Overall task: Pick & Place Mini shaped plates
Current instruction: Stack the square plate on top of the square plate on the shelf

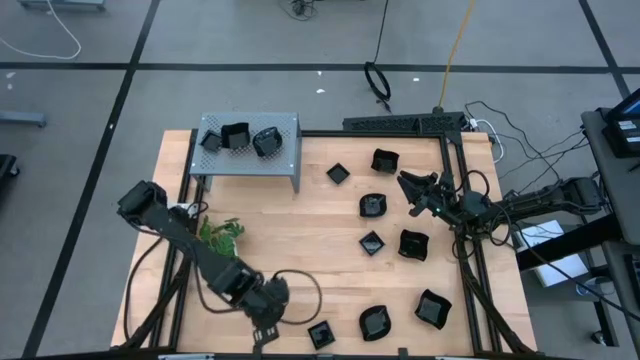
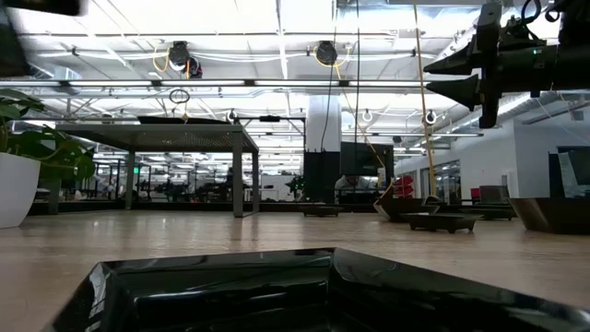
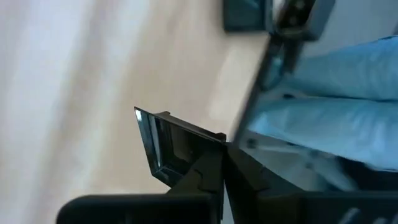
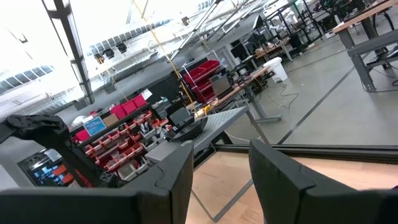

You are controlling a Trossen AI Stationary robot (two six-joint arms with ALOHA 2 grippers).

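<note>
Left claw pinching mini plate, right claw spread; no readable writing

Grey floor crossed by dark lines; bright ceiling lights.

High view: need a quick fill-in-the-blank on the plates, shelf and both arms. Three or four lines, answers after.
1. The grey shelf carries ____ black plates.
2. The left gripper, at the table's near edge, has its jaws ____ on a plate.
3. The right gripper hangs above the table with jaws ____.
4. The plant lies on the table's ____ side.

Answers: three; shut; open; left
</note>
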